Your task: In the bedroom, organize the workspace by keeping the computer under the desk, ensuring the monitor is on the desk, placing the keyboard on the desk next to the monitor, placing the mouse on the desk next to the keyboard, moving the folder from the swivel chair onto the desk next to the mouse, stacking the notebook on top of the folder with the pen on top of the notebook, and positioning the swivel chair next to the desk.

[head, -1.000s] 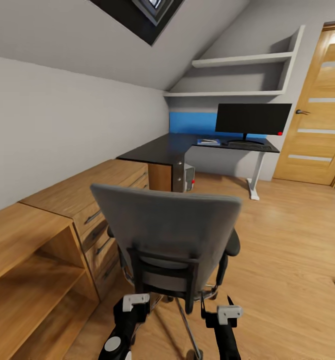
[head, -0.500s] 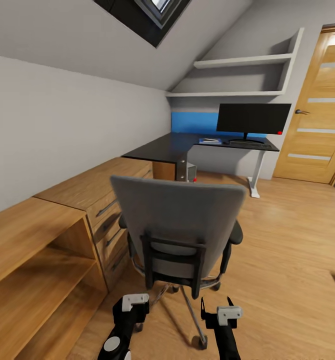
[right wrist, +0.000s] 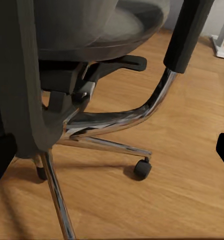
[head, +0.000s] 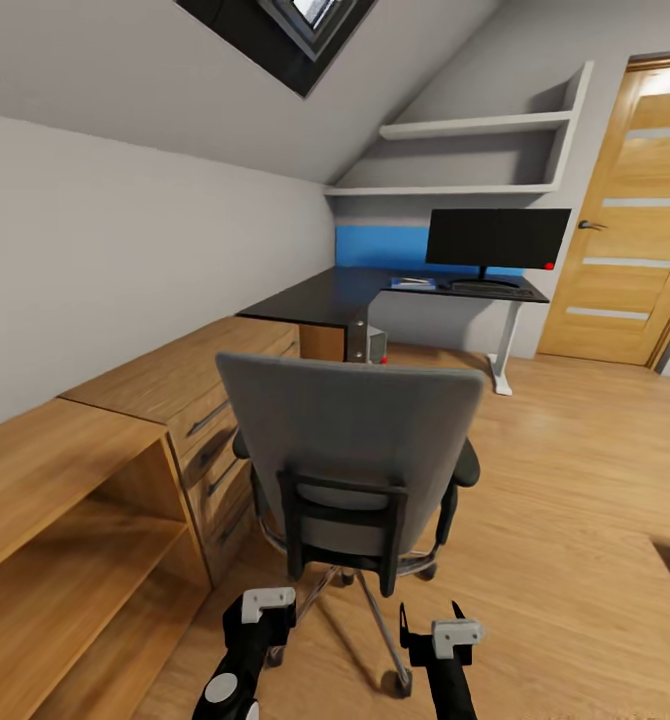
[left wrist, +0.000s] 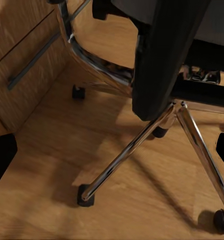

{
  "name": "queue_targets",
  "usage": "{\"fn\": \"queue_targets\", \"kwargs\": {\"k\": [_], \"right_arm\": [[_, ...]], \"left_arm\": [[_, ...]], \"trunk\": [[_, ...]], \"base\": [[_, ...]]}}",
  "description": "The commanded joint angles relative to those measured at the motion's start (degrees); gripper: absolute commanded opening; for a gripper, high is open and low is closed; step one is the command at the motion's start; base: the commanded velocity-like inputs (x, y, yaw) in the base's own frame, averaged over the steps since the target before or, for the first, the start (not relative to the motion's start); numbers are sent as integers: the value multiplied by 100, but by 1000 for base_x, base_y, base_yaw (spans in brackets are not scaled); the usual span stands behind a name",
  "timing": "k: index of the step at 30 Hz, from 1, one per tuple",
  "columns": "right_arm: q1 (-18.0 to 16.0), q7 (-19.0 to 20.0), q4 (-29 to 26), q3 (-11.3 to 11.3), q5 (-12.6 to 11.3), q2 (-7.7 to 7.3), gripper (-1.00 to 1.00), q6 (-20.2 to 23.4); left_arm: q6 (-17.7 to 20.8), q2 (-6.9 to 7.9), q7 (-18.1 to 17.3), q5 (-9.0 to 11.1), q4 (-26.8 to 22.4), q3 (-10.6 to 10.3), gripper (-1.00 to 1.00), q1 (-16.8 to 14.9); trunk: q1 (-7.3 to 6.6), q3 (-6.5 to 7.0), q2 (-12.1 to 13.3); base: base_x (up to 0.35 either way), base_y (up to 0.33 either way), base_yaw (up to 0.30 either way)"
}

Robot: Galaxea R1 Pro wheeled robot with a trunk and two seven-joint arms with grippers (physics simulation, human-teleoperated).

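Note:
The grey swivel chair (head: 350, 440) stands just ahead of me with its back toward me; its backrest hides the seat, so the folder is hidden. My left gripper (head: 260, 612) (left wrist: 112, 155) and right gripper (head: 433, 625) (right wrist: 112, 150) hang low behind the chair's chrome base (left wrist: 137, 145), both open and holding nothing. Farther off, the black desk (head: 320, 300) carries the monitor (head: 497, 237), a keyboard (head: 485, 285) and a small blue flat item (head: 413, 283). The computer (head: 377, 345) sits under the desk.
Wooden drawers and an open shelf unit (head: 125, 430) line the left wall close to the chair. A wooden door (head: 625, 220) is at the back right. Open wood floor (head: 575, 480) spreads to the right. Chair castors (right wrist: 142, 169) rest on the floor near my grippers.
The view has shifted, so the camera moved. The chair now sits a little farther from my grippers than one second ago. Both grippers keep the same pose.

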Motion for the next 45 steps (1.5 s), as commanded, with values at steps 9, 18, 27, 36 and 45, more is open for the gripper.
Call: {"fn": "queue_targets", "kwargs": {"k": [9, 18, 27, 36, 45], "right_arm": [[-5, -28, 44, -27, 61, 5, 100, -14], [-5, -32, 48, -26, 61, 5, 100, -16], [-5, -37, 53, -29, 61, 5, 100, -16], [-5, -37, 57, -35, 52, 5, 100, -14], [-5, -37, 57, -40, 52, 5, 100, -17]], "left_arm": [[20, 16, 36, 22, -8, -22, 100, -1], [20, 16, 34, 16, -8, -24, 100, -1], [20, 25, 34, 14, -6, -24, 100, -1], [20, 25, 34, 14, -8, -24, 100, -1], [20, 25, 34, 14, -8, -24, 100, -1]], "trunk": [[-1, 47, -2], [-1, 88, -2], [-1, 112, -2], [-1, 132, -2], [-1, 146, -2]], "base": [[0, 0, -207], [0, 106, -218], [0, 199, -244], [0, 25, -251], [-44, 48, -223]]}}
